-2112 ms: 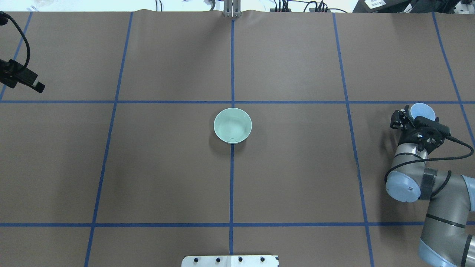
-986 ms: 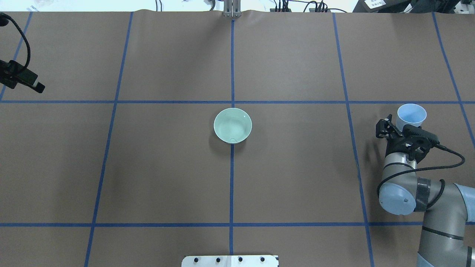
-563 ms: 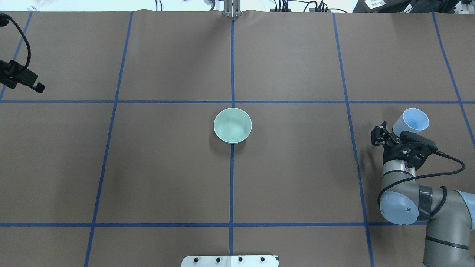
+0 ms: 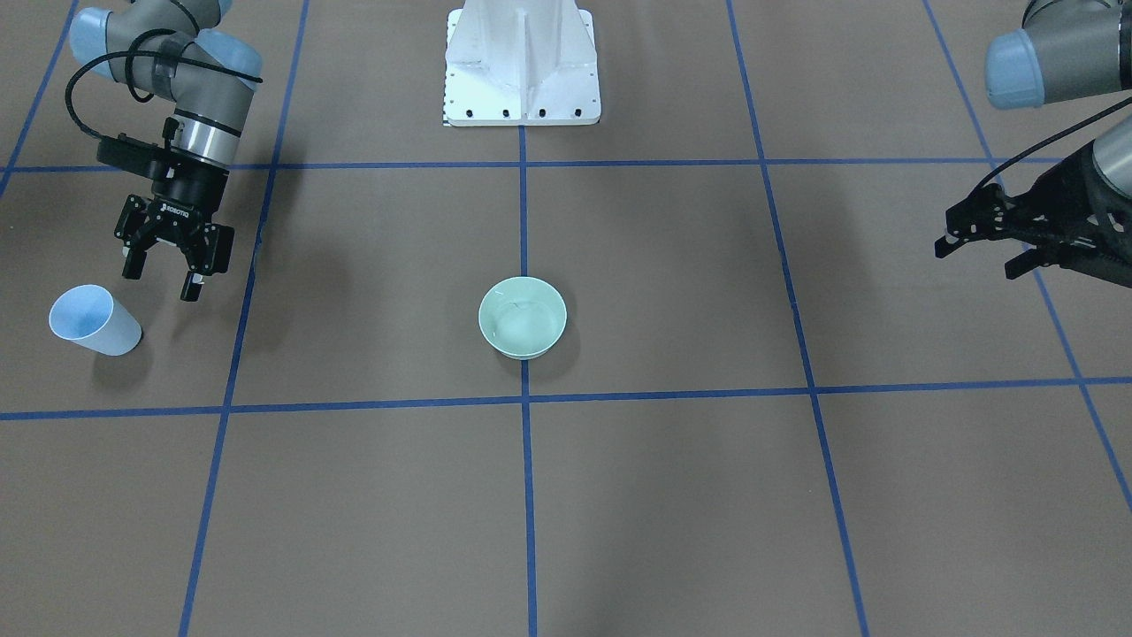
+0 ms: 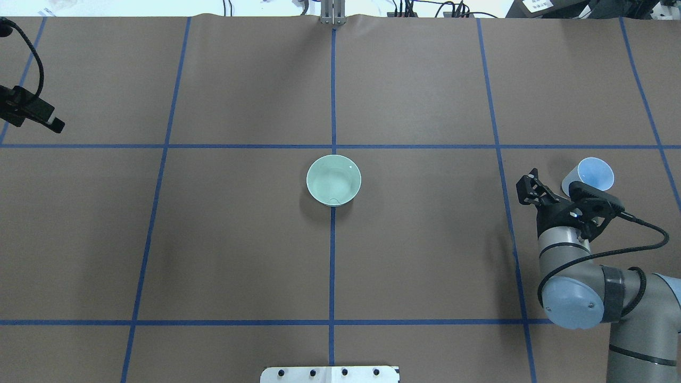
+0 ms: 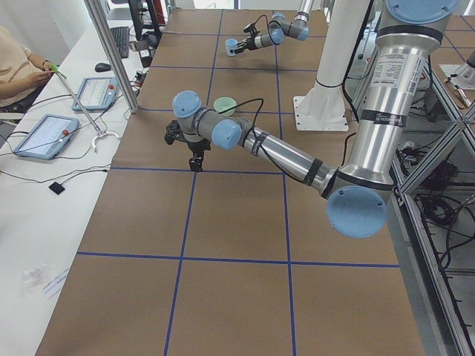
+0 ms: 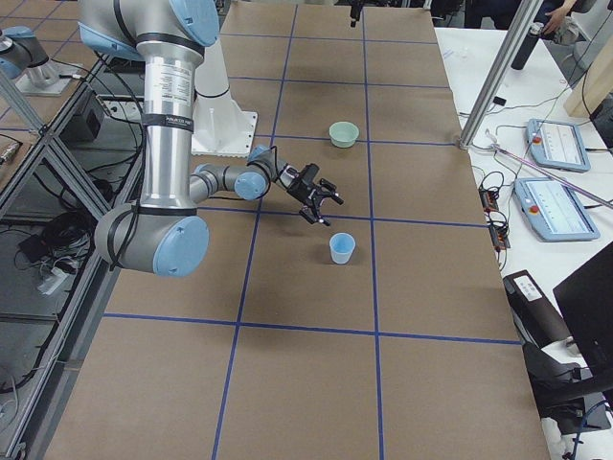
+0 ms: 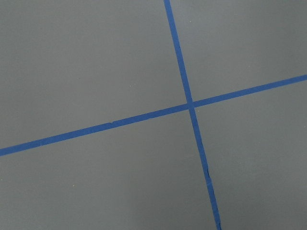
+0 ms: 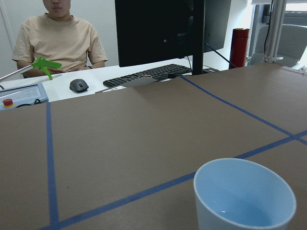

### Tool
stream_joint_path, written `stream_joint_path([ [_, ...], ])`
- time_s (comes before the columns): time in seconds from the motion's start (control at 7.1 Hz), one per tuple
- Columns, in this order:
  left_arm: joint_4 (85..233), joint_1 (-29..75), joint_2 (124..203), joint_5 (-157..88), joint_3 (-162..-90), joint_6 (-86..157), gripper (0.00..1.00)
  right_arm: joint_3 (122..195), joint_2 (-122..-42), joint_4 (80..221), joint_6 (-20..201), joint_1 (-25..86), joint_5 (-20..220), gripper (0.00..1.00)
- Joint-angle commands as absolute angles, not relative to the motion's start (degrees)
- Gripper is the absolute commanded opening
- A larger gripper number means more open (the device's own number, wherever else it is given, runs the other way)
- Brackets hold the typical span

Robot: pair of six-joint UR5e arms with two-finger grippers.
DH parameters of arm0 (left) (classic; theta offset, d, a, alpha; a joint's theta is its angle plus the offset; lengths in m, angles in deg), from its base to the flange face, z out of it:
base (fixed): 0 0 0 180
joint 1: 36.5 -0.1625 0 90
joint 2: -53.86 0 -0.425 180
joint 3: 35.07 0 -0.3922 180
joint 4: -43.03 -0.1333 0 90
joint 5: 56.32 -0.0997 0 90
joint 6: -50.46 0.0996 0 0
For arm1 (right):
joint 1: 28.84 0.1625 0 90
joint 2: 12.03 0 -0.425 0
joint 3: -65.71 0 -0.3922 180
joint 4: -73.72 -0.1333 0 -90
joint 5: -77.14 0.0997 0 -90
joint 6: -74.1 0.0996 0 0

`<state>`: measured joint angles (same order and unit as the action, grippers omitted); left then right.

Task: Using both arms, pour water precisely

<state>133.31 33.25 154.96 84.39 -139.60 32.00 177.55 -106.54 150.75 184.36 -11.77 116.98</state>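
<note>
Looks almost done, with water (image 4: 522, 329) glinting faintly in the green bowl (image 4: 483, 311) at table (image 4: 672, 265) centre, light blue cup (image 4: 88, 323) upright far right, just beside the right gripper (image 4: 162, 279), jaws spread and empty, and left gripper (image 4: 977, 257) likewise spread, far left.

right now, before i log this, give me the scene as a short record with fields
blue cup: upright on the table, held by nothing
right gripper: open, beside the cup, not touching it
left gripper: open, empty, above the far side of the table
green bowl: upright at the table's centre, on a tape line
water: faint glints inside the bowl
table: brown cover with a blue tape grid
</note>
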Motion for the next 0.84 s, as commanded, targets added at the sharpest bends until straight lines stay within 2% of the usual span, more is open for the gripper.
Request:
stream_joint_path([
  [0.0, 133.38, 33.28, 154.93, 84.39, -139.75, 31.91, 1.00, 179.79, -100.14, 150.71, 177.07, -11.62, 120.53, 1.00],
  [0.28, 133.29, 33.28, 154.93, 84.39, -139.92, 31.91, 1.00, 179.80, -94.15, 150.71, 167.66, -3.93, 131.92, 1.00],
  [0.7, 133.38, 33.19, 158.77, 83.96, -140.27, 23.79, 1.00, 179.54, -91.22, 150.63, 146.69, 15.55, 155.45, 1.00],
])
